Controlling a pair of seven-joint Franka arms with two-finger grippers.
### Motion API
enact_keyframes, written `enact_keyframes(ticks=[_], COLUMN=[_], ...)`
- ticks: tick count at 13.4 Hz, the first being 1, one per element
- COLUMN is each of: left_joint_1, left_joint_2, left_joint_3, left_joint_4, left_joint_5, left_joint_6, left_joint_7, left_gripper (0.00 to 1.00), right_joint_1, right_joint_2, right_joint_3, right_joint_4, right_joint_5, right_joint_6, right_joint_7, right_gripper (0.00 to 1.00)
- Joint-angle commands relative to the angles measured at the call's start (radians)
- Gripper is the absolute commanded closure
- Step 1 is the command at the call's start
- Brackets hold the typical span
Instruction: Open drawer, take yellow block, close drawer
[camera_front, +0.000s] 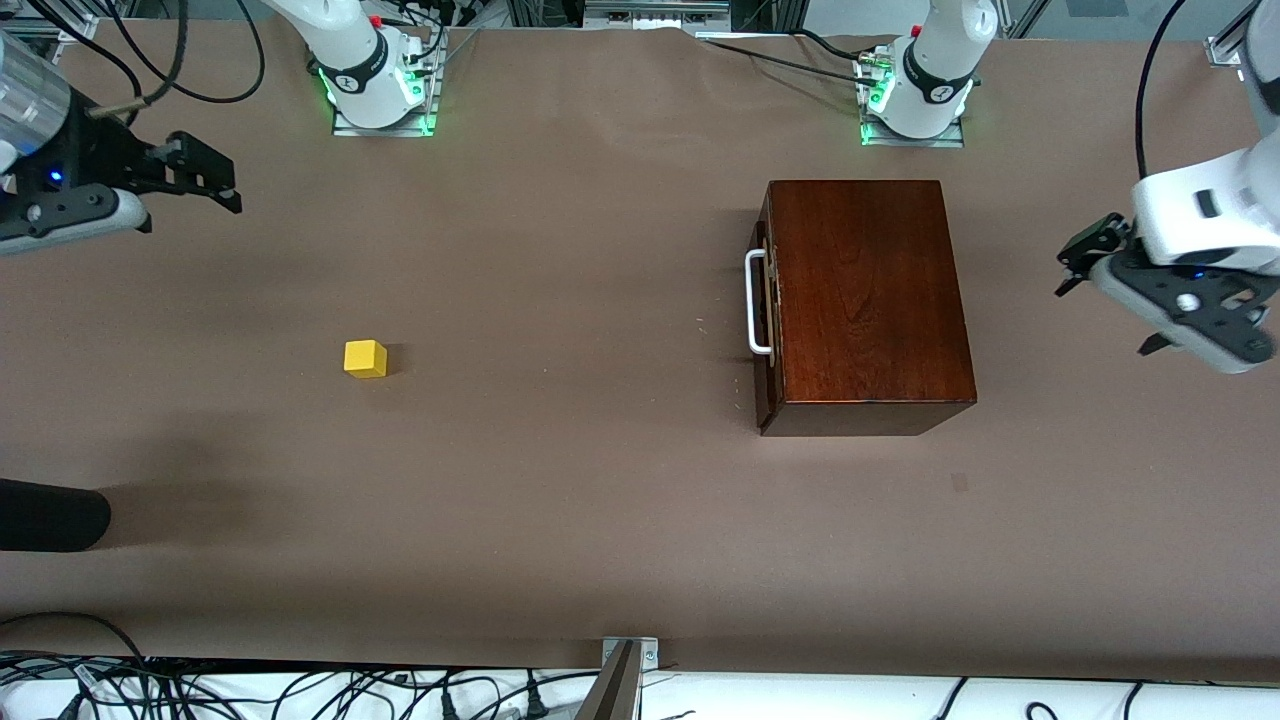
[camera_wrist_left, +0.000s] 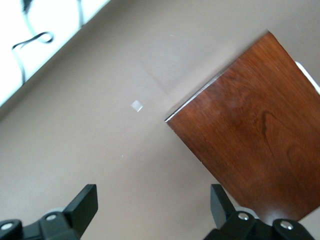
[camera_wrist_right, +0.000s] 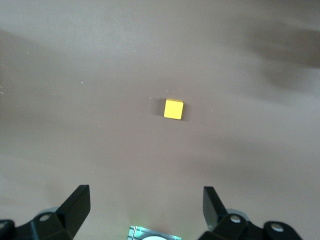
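Observation:
The mahogany box (camera_front: 865, 290) stands toward the left arm's end of the table, and it also shows in the left wrist view (camera_wrist_left: 255, 145). Its drawer (camera_front: 766, 310) is shut, with the white handle (camera_front: 755, 300) facing the right arm's end. The yellow block (camera_front: 365, 358) sits on the bare table toward the right arm's end, also visible in the right wrist view (camera_wrist_right: 173, 109). My left gripper (camera_front: 1100, 320) (camera_wrist_left: 152, 202) hangs open and empty in the air beside the box. My right gripper (camera_front: 200, 195) (camera_wrist_right: 145, 202) hangs open and empty, high over the table near its base.
A black rounded object (camera_front: 50, 515) juts in at the right arm's end, nearer the camera. A small tape patch (camera_front: 960, 482) lies on the table near the box. Cables and a metal bracket (camera_front: 625, 670) line the front edge.

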Motion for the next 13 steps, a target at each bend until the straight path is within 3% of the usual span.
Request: enact_keyframes(ticks=[1,5,13], left_joint_1=[-0.007,-0.006,-0.007], left_joint_2=[-0.137,-0.228,-0.229], left_joint_3=[0.017,0.040,0.071], left_joint_4=[-0.167,-0.291,-0.333], left_joint_5=[-0.025,-0.092,-0.101], left_joint_6=[0.050,0.118,0.104], left_joint_7=[-0.257,-0.507,-0.499], left_gripper=[0.00,0.00,0.00], right_joint_1=[0.007,0.007,0.017], right_joint_2=[-0.074,-0.120,-0.087], right_joint_3=[0.008,0.007,0.013], right_joint_4=[-0.114,-0.191,-0.153], right_joint_5=[-0.014,-0.018,-0.057], right_joint_6=[0.056,0.106,0.112], right_joint_7=[0.009,0.009,0.006], right_gripper=[0.00,0.00,0.00])
